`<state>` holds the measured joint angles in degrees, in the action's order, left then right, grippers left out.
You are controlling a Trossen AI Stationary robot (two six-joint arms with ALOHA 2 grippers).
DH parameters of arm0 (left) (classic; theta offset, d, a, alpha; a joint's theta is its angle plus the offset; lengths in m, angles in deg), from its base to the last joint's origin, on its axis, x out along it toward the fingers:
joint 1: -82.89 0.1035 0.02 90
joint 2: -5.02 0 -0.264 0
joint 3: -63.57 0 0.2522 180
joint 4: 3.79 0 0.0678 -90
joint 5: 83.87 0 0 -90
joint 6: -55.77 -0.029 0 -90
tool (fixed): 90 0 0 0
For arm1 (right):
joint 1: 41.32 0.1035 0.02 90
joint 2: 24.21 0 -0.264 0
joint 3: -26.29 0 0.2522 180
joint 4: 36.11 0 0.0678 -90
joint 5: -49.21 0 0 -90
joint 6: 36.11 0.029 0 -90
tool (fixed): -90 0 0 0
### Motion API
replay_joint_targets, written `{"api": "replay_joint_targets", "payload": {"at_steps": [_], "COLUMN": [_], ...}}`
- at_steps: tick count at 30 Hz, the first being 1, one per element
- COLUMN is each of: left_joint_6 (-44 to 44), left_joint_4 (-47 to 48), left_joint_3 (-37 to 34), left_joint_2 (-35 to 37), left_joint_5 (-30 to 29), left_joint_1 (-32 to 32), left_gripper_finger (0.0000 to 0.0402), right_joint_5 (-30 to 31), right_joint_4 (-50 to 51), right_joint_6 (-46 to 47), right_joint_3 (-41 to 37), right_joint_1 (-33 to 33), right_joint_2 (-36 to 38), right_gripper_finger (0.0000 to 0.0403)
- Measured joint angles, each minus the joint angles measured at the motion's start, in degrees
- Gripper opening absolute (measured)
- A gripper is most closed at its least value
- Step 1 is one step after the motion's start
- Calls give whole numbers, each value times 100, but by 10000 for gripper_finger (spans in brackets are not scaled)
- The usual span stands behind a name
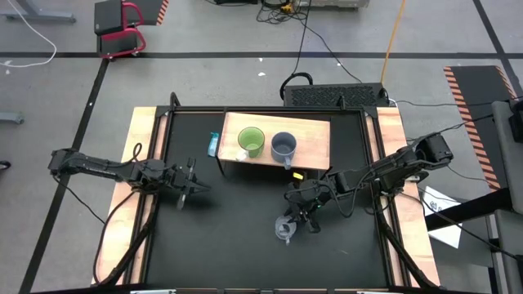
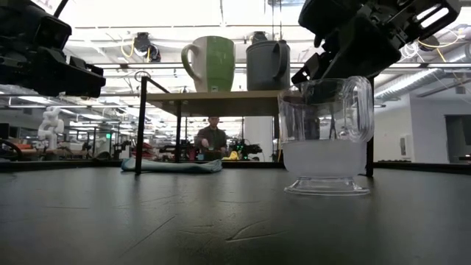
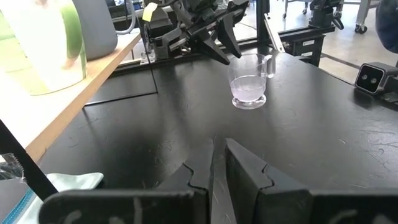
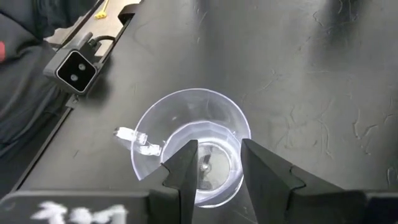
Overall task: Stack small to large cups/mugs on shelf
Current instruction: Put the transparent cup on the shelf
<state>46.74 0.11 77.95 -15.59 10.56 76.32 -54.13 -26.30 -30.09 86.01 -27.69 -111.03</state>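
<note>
So far, in the high view, the lime-green mug point(image 1: 251, 142) and the grey-blue mug point(image 1: 283, 147) stand side by side on the tan wooden shelf point(image 1: 315, 139), not nested, while the clear glass cup point(image 1: 283, 229) sits on the black tabletop point(image 1: 229, 237) directly below the right gripper point(image 1: 304, 214). The left gripper point(image 1: 190, 188) waits well off to the side. By this reading, no stacking is done yet; all three cups remain separate.

In the low view, the glass cup shows a thick moulded handle, a flared foot and a frosted lower half, standing upright under the right gripper point(image 2: 346, 51). The mugs above look opaque and smooth, the green one glazed with a pale handle.

In the left wrist view, the left gripper point(image 3: 217, 171) has its jaws nearly together, holding nothing, with the glass cup far ahead of them.

In the right wrist view, the right gripper point(image 4: 217, 163) has its jaws parted, and the round, transparent cup lies just beneath and between them, ungrasped, its handle point(image 4: 140, 142) off to one side of the jaws.
</note>
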Motion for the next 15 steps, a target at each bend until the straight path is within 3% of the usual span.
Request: {"api": "replay_joint_targets", "payload": {"at_steps": [15], "left_joint_6": [25], "left_joint_4": [105], "left_joint_3": [0], "left_joint_2": [-1], "left_joint_5": [0], "left_joint_1": [0], "left_gripper_finger": [42], "right_joint_5": [308], "right_joint_4": [-127], "right_joint_6": [-166], "right_joint_3": [-22], "right_joint_1": [-16], "right_joint_2": [-24], "right_gripper_finger": [116]}}
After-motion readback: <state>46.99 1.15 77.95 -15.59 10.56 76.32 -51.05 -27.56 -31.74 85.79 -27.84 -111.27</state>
